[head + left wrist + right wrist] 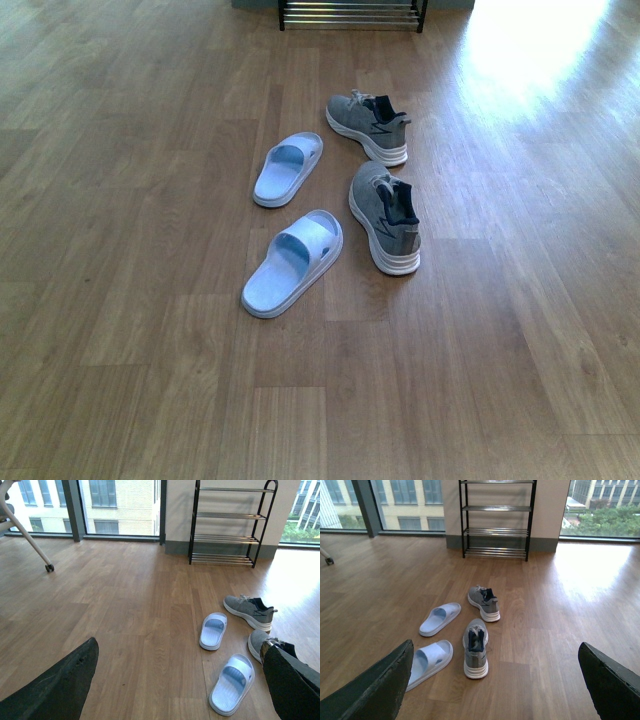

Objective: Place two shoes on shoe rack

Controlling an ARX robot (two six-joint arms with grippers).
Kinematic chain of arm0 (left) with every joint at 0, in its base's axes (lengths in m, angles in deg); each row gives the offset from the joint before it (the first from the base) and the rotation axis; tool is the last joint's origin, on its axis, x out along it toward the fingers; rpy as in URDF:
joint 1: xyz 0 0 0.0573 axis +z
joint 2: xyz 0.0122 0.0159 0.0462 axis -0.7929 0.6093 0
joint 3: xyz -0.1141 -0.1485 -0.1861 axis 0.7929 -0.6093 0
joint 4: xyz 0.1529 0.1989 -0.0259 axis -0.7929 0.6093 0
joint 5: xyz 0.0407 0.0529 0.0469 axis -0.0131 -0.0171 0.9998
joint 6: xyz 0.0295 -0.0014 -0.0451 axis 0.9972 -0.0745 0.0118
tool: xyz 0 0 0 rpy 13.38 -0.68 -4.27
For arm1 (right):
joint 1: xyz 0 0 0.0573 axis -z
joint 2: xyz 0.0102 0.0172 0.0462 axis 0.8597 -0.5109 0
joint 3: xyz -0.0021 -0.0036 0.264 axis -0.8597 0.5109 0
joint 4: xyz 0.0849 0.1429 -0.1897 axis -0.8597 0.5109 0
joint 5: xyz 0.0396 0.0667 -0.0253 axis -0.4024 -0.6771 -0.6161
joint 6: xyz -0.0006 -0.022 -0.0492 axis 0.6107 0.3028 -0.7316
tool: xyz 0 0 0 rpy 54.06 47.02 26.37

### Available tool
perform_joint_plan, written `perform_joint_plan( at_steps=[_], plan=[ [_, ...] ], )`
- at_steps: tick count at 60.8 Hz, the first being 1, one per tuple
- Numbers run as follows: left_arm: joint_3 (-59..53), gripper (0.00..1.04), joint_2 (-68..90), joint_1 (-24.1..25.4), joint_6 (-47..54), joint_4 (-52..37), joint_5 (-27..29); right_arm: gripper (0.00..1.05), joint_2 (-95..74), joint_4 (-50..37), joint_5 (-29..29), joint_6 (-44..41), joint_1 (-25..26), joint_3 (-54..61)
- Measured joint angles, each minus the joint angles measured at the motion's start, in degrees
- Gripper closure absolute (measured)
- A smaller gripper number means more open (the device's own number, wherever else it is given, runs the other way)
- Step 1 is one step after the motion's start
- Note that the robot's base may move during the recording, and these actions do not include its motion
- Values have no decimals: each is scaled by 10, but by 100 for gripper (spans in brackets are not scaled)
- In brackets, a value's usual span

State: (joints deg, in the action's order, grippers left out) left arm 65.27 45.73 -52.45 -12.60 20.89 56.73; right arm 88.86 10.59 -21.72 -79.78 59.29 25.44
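Near shoe, far shoe: judged light, soft-knit, stiff-soled; best gripped at heel collar. Left hand, right hand: spread, empty.

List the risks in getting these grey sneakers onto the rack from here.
The near slipper lies close beside the near sneaker, so a grasp might catch or nudge the wrong shoe. The rack stands far beyond them, and its shelves are thin bars, so a shoe might settle tilted.
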Motion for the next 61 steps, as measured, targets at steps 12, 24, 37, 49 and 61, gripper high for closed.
perform_joint_plan(
  at_steps=[12, 24, 37, 49, 61],
  plan=[
    [0, 9, 0, 0, 0, 0, 0, 9, 0, 0, 0, 0, 0, 0],
    [0, 9, 0, 0, 0, 0, 0, 9, 0, 0, 0, 0, 0, 0],
    [0, 9, 0, 0, 0, 0, 0, 9, 0, 0, 0, 0, 0, 0],
    [0, 9, 0, 0, 0, 0, 0, 9, 0, 0, 0, 0, 0, 0],
    [0, 9, 0, 0, 0, 0, 0, 9, 0, 0, 0, 0, 0, 0]
  ],
)
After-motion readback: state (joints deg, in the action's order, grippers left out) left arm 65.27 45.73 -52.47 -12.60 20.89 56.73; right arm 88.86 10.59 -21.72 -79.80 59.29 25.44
